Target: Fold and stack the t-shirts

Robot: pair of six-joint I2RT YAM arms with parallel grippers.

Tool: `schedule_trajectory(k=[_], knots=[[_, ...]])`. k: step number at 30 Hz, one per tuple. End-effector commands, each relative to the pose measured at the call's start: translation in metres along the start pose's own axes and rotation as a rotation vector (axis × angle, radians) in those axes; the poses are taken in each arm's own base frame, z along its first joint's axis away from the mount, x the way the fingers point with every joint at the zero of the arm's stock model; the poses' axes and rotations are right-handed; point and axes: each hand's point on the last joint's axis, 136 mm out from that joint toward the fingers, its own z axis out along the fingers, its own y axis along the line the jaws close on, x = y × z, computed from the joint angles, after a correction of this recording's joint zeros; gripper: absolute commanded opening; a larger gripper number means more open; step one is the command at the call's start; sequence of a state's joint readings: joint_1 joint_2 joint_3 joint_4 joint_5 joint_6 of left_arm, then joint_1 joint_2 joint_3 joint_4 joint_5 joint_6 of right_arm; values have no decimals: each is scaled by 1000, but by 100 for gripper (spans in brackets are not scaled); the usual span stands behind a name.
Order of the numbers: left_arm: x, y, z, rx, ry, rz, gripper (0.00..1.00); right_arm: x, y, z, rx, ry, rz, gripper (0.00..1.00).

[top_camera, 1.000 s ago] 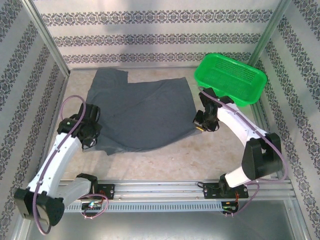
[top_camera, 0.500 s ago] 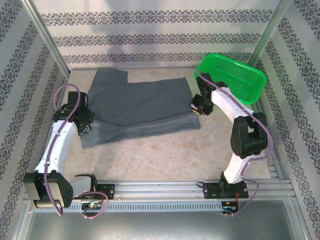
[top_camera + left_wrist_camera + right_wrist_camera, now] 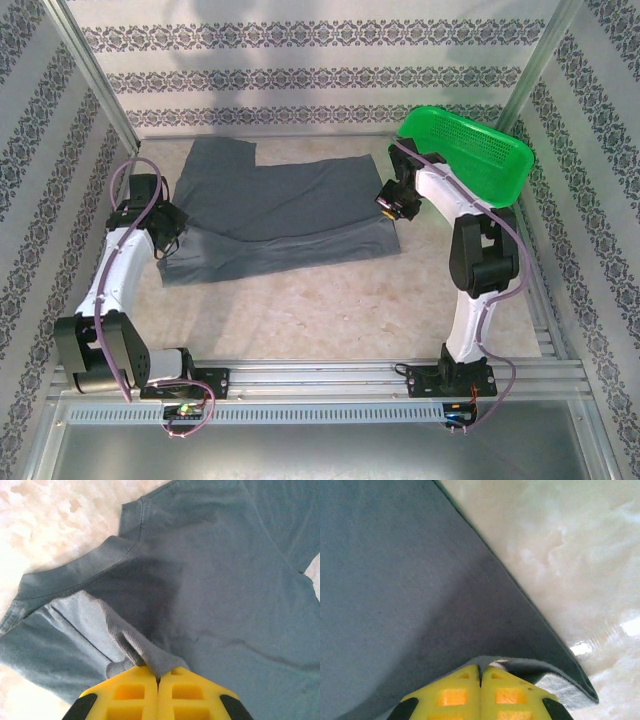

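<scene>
Fingers (image 3: 131,692) of left gripper (image 3: 159,672) pressed together on a ribbed pinch of shirt (image 3: 225,580); right gripper (image 3: 481,669) likewise clamped, on a doubled edge. Shirt lies on table (image 3: 320,320), left of basket (image 3: 465,150), its near part lying doubled over the far part, one sleeve out at far left. Grips sit at opposite side ends — judged: to hold the carried edge taut and straight, so the fold lands square.

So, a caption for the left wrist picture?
Left claw shut on a pinched fold of the dark slate-grey cloth t-shirt spread on the pale marbled table.
</scene>
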State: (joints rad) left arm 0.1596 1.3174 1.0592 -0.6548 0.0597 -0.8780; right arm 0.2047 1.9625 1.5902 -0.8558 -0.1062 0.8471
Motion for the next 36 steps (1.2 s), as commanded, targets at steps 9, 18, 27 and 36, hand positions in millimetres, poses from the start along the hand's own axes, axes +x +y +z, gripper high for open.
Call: schedule_trajectory(k=[9,18,27,36], knots=[[-29,-17,26,17,-14,46,0,-20,9,18,24,7,4,0],[-16,5,20,-65,50,71,53,-19,-1,-5,24,-35,-92,50],[68,109,17,-253,183,-95,41,42,-56,10,49,63,-168,53],[68,139,44,-316,275,-179,46,40,-55,44,74,120,-178,53]])
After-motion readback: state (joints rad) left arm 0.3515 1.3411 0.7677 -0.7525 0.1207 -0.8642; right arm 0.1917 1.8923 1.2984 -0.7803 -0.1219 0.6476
